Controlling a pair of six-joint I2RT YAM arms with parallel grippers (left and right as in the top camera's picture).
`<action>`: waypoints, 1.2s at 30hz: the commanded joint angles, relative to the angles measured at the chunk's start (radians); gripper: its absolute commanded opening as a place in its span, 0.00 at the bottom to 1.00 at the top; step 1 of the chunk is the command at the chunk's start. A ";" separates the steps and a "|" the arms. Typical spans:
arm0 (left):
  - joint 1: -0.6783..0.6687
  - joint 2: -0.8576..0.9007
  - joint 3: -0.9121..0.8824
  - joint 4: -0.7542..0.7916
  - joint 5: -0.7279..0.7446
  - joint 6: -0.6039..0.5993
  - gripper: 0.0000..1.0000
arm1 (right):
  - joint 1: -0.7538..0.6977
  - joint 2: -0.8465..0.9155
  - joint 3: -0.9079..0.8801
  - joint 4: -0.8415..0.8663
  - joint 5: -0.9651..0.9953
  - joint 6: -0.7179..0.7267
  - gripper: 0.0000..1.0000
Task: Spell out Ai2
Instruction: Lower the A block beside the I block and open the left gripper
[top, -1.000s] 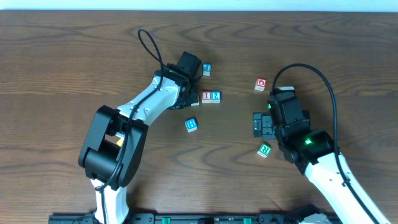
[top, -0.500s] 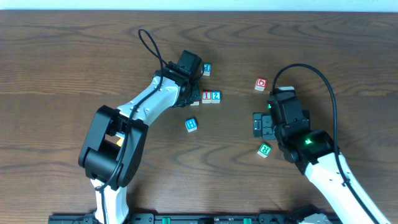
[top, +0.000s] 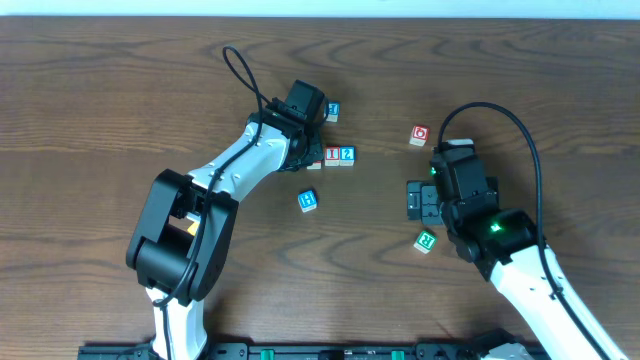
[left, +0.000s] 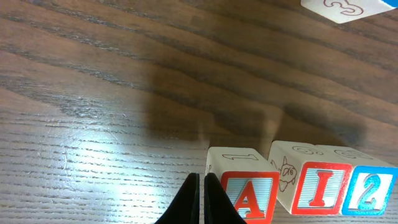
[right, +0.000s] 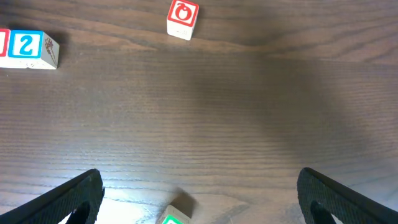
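Note:
Three light-wood cubes stand in a row in the left wrist view: the red A cube (left: 249, 196), the red I cube (left: 317, 186) and the blue 2 cube (left: 371, 190). A small gap shows between A and I, while I and 2 touch. My left gripper (left: 200, 199) is shut and empty, its tips against the A cube's left side. From overhead, the left gripper (top: 313, 160) covers most of A, beside the I cube (top: 332, 155) and the 2 cube (top: 347, 154). The right gripper (top: 412, 200) is open and empty, well right of the row.
A blue cube (top: 333, 111) lies just behind the row and a blue H cube (top: 308, 201) in front of it. The red O cube (top: 419, 134) sits beyond the right gripper. A green cube (right: 174, 214) lies on the table below the raised right gripper (right: 74, 199), untouched.

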 joint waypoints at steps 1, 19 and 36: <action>0.001 0.010 -0.005 0.004 0.004 -0.007 0.06 | -0.008 -0.001 -0.004 0.001 0.006 0.015 0.99; 0.002 0.010 -0.005 0.025 0.026 -0.006 0.06 | -0.008 -0.001 -0.004 0.001 0.006 0.016 0.99; 0.002 0.010 -0.005 0.019 0.019 -0.006 0.06 | -0.008 -0.001 -0.004 0.001 0.006 0.015 0.99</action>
